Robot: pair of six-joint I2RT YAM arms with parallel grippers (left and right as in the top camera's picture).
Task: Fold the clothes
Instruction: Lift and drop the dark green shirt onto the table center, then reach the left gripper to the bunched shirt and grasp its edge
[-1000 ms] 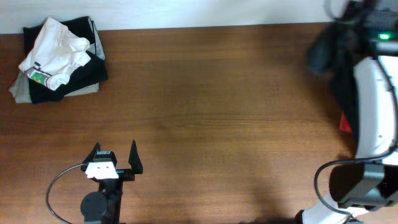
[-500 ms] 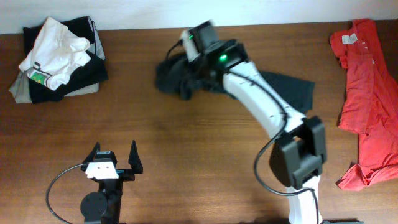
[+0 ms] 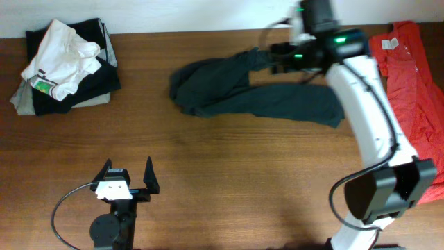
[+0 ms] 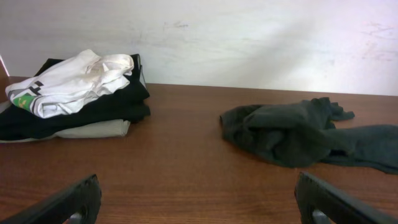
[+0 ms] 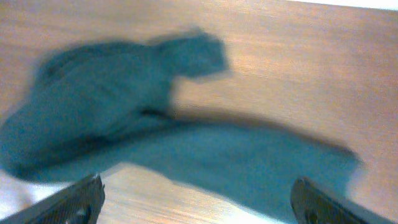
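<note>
I judge this as early going. The dark shirt (image 3: 257, 97) lies crumpled and stretched across the far middle of the table (image 3: 229, 180), not yet flattened. The red-orange shirt (image 3: 409, 76) lies bunched at the right edge, and a stack of garments (image 3: 66, 69) sits far left. My right gripper (image 5: 199, 202) hangs over the dark shirt with fingers spread, holding nothing. My left gripper (image 3: 127, 170) sits at the near edge, also spread and empty.

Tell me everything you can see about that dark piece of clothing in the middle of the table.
The dark garment is soft charcoal-black cloth, unfolded and rumpled. Its left end is bunched into a wrinkled heap; a longer, flatter part stretches right, and a narrower piece reaches toward the far edge. No print shows. It lies on the wooden table, apart from the folded pile and the red shirt. The open right gripper hovers over it, holding nothing.
</note>
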